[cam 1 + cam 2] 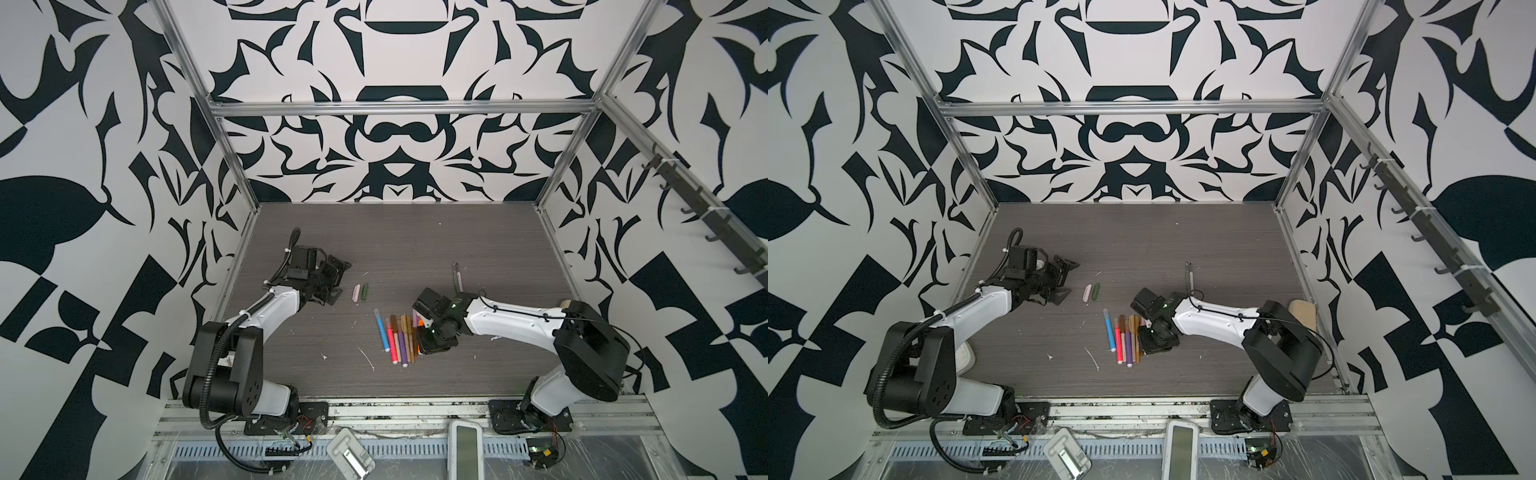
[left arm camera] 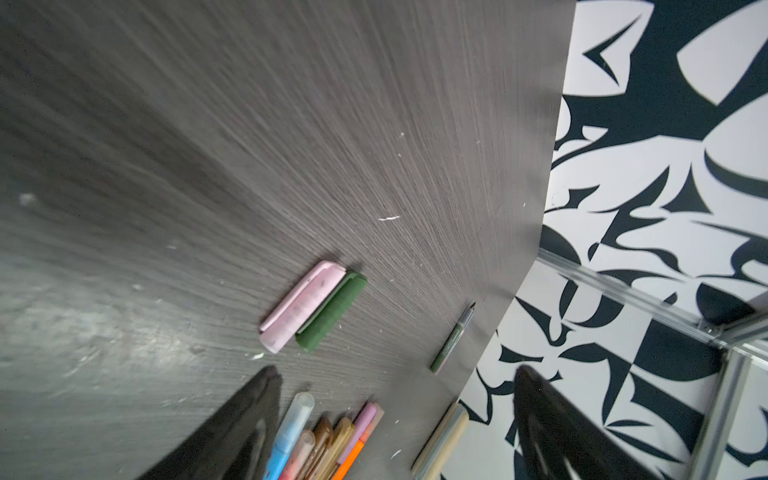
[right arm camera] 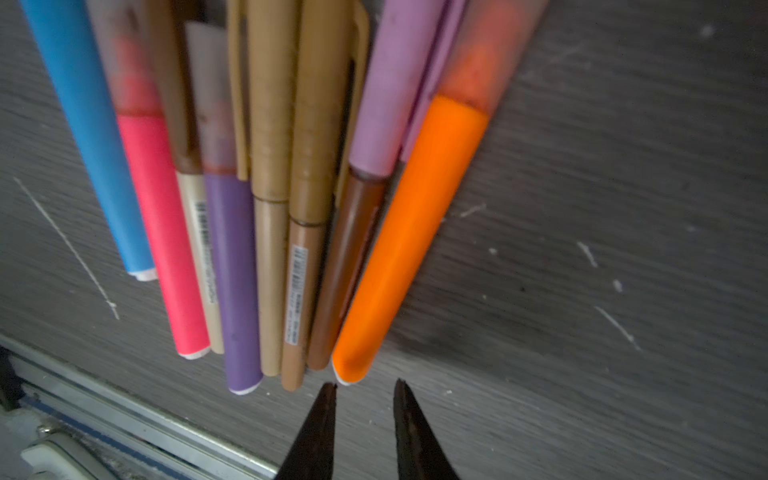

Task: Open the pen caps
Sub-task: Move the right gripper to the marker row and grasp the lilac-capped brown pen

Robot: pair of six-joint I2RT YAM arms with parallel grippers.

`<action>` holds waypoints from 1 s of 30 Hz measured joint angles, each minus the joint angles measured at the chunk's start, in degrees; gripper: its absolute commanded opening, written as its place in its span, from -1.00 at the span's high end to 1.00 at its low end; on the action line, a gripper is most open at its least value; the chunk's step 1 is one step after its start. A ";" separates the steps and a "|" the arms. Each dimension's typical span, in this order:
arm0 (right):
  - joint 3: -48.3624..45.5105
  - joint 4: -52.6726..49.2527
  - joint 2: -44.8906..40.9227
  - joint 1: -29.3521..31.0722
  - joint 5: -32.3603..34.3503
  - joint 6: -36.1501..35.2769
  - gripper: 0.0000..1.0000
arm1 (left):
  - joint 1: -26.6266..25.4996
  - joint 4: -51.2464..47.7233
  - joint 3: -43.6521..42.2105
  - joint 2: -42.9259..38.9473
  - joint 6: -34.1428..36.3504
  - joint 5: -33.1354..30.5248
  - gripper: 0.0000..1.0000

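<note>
Two loose pen caps, one pink (image 1: 356, 292) (image 2: 301, 307) and one dark green (image 1: 364, 291) (image 2: 332, 311), lie side by side left of centre. My left gripper (image 1: 336, 281) (image 1: 1067, 281) (image 2: 397, 370) hangs open and empty just left of them. Several capped pens (image 1: 399, 336) (image 1: 1125, 336) lie bunched in the middle. My right gripper (image 1: 428, 336) (image 3: 365, 384) hovers over the bunch's right side. Its jaws stand narrowly open with nothing between them, just past the orange pen (image 3: 415, 232). An uncapped dark green pen (image 1: 457, 276) (image 2: 451, 340) lies farther back.
A beige block (image 1: 1302, 311) sits at the table's right edge behind the right arm. Two white devices (image 1: 465, 449) (image 1: 349, 455) rest on the front rail. Patterned walls and metal frame posts close in the back and both sides.
</note>
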 measured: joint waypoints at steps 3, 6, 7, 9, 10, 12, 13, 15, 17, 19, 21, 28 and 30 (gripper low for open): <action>2.12 0.68 0.87 0.02 -0.02 0.00 0.48 | 1.25 0.96 -1.53 0.00 -1.03 1.66 -0.72; 3.34 1.44 1.81 0.11 -0.20 0.02 0.48 | 2.25 1.64 -1.68 -0.13 -1.20 2.71 -0.71; 3.61 1.57 2.34 0.11 -0.26 0.04 0.49 | 2.51 1.75 -1.68 -0.24 -1.20 2.99 -0.65; 3.76 1.79 3.32 0.11 -0.42 0.20 0.50 | 2.93 1.75 -1.68 -0.50 -1.16 3.34 -0.62; 3.76 1.75 3.96 0.11 -0.44 0.31 0.51 | 3.13 1.73 -1.68 -0.68 -1.16 3.41 -0.60; 3.76 1.73 5.01 0.11 -0.44 0.59 0.53 | 3.37 1.68 -1.75 -1.20 -1.16 3.37 -0.56; 3.76 1.70 5.46 0.11 -0.44 0.81 0.54 | 3.48 1.49 -1.86 -1.68 -1.05 3.21 -0.54; 3.76 1.70 6.10 0.11 -0.42 1.14 0.56 | 3.61 0.79 -1.90 -2.67 -0.94 2.78 -0.50; 3.76 1.68 6.38 0.11 -0.37 1.36 0.58 | 3.67 -0.09 -1.90 -3.78 -0.57 2.14 -0.48; 3.76 1.66 6.43 0.11 -0.31 1.55 0.60 | 3.80 -0.72 -1.90 -4.50 -0.37 1.70 -0.47; 3.76 1.57 6.45 0.11 -0.15 1.70 0.60 | 3.91 -1.27 -1.88 -4.74 0.26 1.64 -0.48; 5.07 -0.79 8.35 0.11 1.40 2.25 0.57 | 3.91 -9.46 2.67 -4.72 6.91 1.57 -0.50; 5.86 -1.57 9.05 0.11 1.60 2.38 0.57 | 3.93 -10.64 4.07 -4.72 8.24 1.57 -0.50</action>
